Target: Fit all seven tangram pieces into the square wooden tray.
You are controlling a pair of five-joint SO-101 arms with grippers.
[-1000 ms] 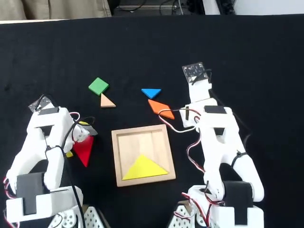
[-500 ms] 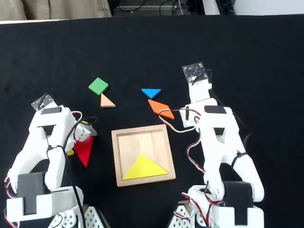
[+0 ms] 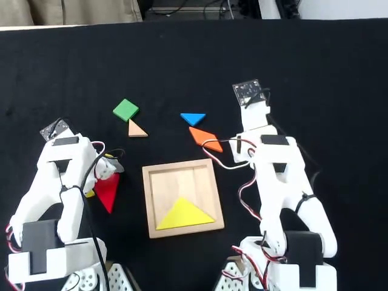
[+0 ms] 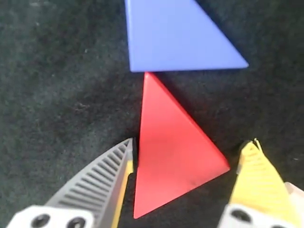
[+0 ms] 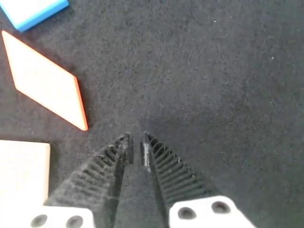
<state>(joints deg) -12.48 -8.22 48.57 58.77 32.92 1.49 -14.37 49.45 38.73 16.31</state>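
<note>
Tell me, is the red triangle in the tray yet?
Out. The red triangle lies on the cloth beside the tray, between the left gripper's fingers; the tray holds a yellow triangle.

A yellow triangle (image 3: 182, 214) is laid in the square wooden tray (image 3: 147, 200); a red triangle (image 3: 108, 191), green square (image 3: 125, 110), tan triangle (image 3: 136, 129), blue triangle (image 3: 193, 119) and orange parallelogram (image 3: 205, 139) are left outside.

The left arm (image 3: 59, 176) and right arm (image 3: 276, 182) were white plastic shells with black servo blocks (image 3: 37, 242) and looping red, white and black cables (image 3: 225, 162). The left gripper (image 4: 190, 145) had one ribbed grey finger (image 4: 102, 175) and one yellow finger (image 4: 259, 180); the right gripper (image 5: 135, 142) two ribbed black fingers (image 5: 95, 175)
</note>
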